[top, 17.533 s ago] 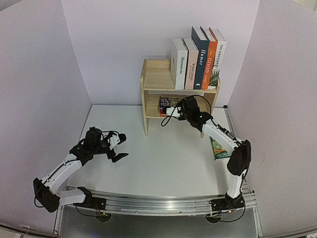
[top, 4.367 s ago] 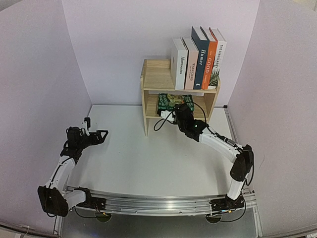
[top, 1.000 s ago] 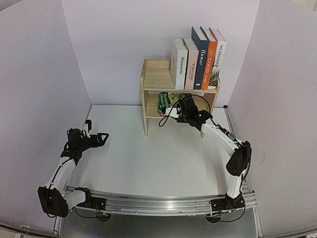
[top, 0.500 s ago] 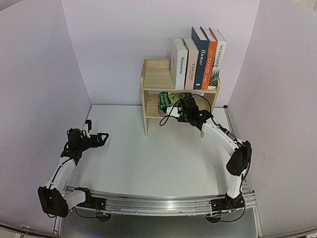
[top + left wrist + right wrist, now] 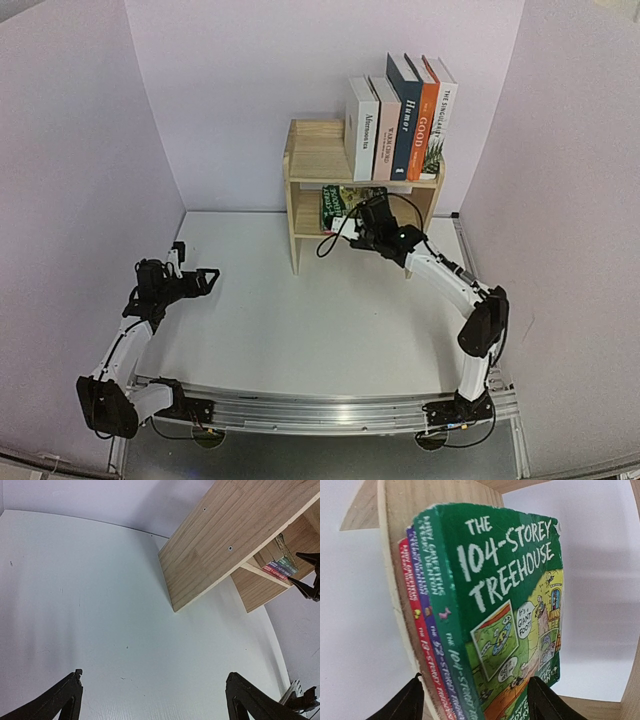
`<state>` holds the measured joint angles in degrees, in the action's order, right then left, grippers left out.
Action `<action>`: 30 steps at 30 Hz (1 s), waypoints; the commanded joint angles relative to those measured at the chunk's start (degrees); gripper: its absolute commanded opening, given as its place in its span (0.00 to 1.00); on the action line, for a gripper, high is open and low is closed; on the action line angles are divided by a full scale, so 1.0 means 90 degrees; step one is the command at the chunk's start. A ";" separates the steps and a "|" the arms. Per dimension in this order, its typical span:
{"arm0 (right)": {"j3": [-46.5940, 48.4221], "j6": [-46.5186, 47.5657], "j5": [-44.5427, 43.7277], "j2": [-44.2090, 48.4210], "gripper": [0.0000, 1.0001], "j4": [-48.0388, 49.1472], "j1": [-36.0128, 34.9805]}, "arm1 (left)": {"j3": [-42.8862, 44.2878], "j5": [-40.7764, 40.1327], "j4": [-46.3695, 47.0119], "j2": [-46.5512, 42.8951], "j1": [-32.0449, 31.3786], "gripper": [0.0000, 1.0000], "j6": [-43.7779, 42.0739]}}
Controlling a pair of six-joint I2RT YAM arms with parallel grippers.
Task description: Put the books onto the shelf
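Observation:
The pine shelf (image 5: pixel 315 150) stands at the back of the table. Several books (image 5: pixel 400 115) stand upright on the right of its top board. Three thin Treehouse paperbacks (image 5: pixel 335 205) lie stacked on the lower tier. In the right wrist view the green "104-Storey Treehouse" (image 5: pixel 510 605) lies over a purple-spined book (image 5: pixel 427 630) and a red-spined one (image 5: pixel 412 605). My right gripper (image 5: pixel 477 700) is at the lower tier's front, open, its fingers wide to either side of the stack. My left gripper (image 5: pixel 205 278) hovers open over the left of the table, holding nothing.
The shelf's side panel (image 5: pixel 225 535) shows in the left wrist view, with the stacked paperbacks (image 5: pixel 280 566) and the right gripper's fingers (image 5: pixel 307 575) beyond it. Lilac walls close in the white table (image 5: pixel 300 320) on three sides. A black cable loops off the right wrist.
My right gripper's jaws have spread wider around the stacked paperbacks, and the wrist has shifted slightly left. The left arm has not moved.

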<state>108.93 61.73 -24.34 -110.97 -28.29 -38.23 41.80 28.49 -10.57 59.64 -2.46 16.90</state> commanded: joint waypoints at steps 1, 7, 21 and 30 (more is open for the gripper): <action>-0.0665 -0.0881 -0.0196 0.1022 0.69 0.0115 -0.0450 | -0.0005 0.0011 0.0080 -0.0098 0.0010 1.00 -0.0425; -0.2408 -0.3527 -0.0324 0.2205 0.70 0.0263 -0.0531 | -0.0162 -0.0994 0.0460 -0.0064 0.0011 1.00 -0.0817; -0.7310 -0.7741 0.0548 0.5009 0.69 0.2550 0.2953 | -0.1543 -0.1800 0.3215 0.0297 0.0211 1.00 -0.1042; -0.9784 -0.8048 0.0668 0.6314 0.68 0.4480 0.4492 | -0.2166 -0.1352 0.3374 0.0029 0.1309 1.00 -0.0715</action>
<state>27.15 -8.63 -19.23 -57.59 2.09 1.97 24.35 14.39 15.91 61.79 6.27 9.53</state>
